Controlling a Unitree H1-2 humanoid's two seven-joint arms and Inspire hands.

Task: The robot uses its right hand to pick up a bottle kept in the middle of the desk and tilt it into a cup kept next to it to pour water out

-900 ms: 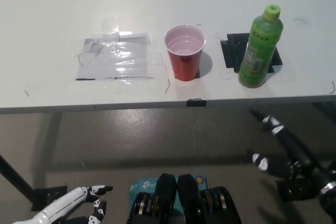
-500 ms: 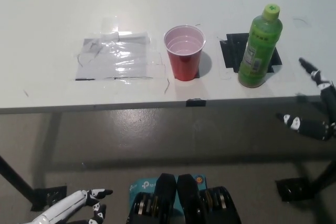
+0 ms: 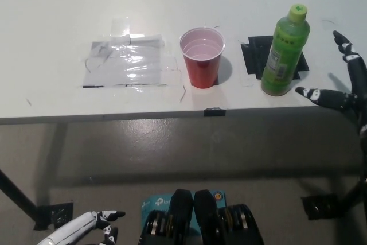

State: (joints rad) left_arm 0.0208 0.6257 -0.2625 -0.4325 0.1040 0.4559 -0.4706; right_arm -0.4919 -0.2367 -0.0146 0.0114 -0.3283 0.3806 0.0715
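The black right hand (image 3: 344, 84) sits at the right edge of the view, above the right end of the surface (image 3: 172, 4), with its fingers (image 3: 312, 93) spread wide and holding nothing. One finger reaches up along the right border, its tip level with the upper part of the bottle; another stretches left, low, and its light-marked tip ends just beside the bottle's base without touching it. The rest of the arm runs off the picture at the right.

The green bottle (image 3: 284, 50) stands upright on the surface, right of the middle, with a green cap on top and a pale label around its body. It stands just in front of a patch of black tape (image 3: 253, 55), near the front edge. To its left, apart from it, stands the red cup (image 3: 202, 57), upright and open at the top, with a pale inside; a soft shadow falls to its right. Further left lies a sheet of clear plastic (image 3: 129, 64), wrinkled and shiny, taped flat on the surface with a strip of white tape (image 3: 140, 39) along its top. A small black tape mark (image 3: 214, 111) sits on the front edge below the cup.

The white left hand (image 3: 86, 230) rests low at the bottom left, below the surface and well apart from everything on it, over the grey floor (image 3: 172, 153). Its dark-tipped fingers are loosely parted and hold nothing.
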